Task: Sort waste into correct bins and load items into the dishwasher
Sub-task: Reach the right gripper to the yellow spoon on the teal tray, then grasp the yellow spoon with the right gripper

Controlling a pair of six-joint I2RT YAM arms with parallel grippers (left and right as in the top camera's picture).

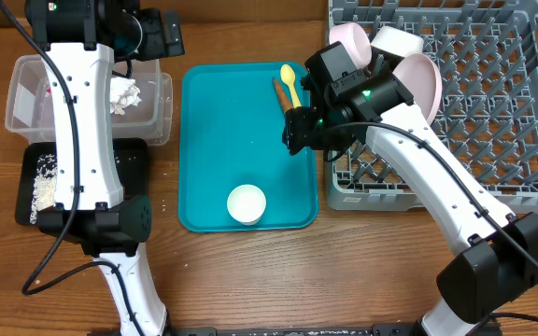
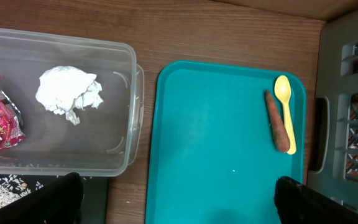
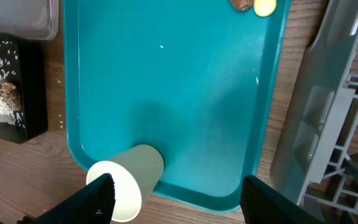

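Two hazards stand out to us. At the left, the clear tub (image 1: pixel 26 93) holds the red wrapper (image 2: pixel 2 121) and napkin (image 1: pixel 124 93), and the black tray (image 1: pixel 129 159) holds rice (image 1: pixel 43 182) and a brown lump (image 3: pixel 8 92). The left gripper (image 2: pixel 179 205) hangs empty above them, fingers wide apart.

On the teal tray (image 1: pixel 213 140) the carrot (image 1: pixel 281 93) touches the spoon (image 1: pixel 290 82), so we judge that a pinch there could lift both together. The cup (image 1: pixel 247 203) sits near the tray's front edge. The right gripper (image 3: pixel 178 200), jaws apart and empty, could tip it off.

Rightmost, the rack (image 1: pixel 493 112) holds the plate (image 1: pixel 423 84) and bowls (image 1: pixel 395 42).

Everything rests on a wooden table (image 1: pixel 250 280), with stray grains beside the black tray. We see nothing of the room.
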